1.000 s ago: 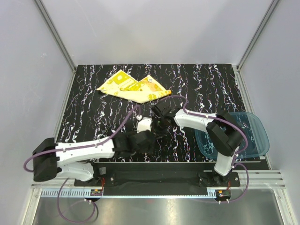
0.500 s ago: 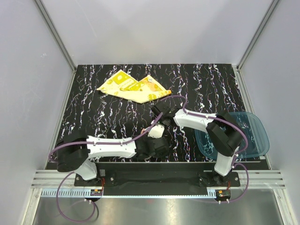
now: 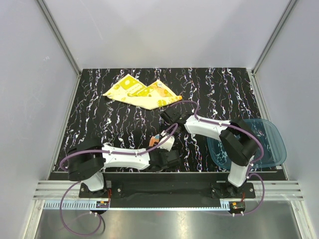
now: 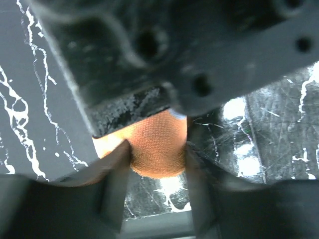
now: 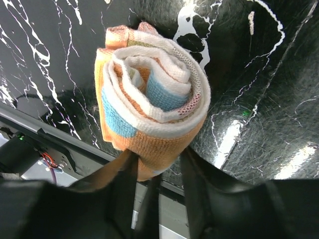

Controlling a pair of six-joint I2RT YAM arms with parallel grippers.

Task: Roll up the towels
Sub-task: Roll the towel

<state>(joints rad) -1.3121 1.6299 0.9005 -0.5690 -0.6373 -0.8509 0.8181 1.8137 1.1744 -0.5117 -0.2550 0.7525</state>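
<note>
My left tool (image 4: pixel 155 155) pinches the rolled orange towel (image 5: pixel 149 94), jaws part-open. My right tool (image 5: pixel 154 167) straddles the roll's end; I cannot tell whether it grips. The worktop (image 3: pixel 224 89) edge lies close behind both tools, with the yellow towel (image 3: pixel 142 93) well ahead.

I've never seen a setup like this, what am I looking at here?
This is a robot: a left arm and a right arm bolted at the near edge of a black table. The wide picture looks down from above; the other two come from a camera on each wrist, looking past its own fingers. On it lie an unrolled yellow towel at the back and a blue plastic tray at the right. A rolled orange towel sits between both grippers' fingers: the left gripper pinches it; the right gripper flanks it, but whether it squeezes I cannot tell.
</note>
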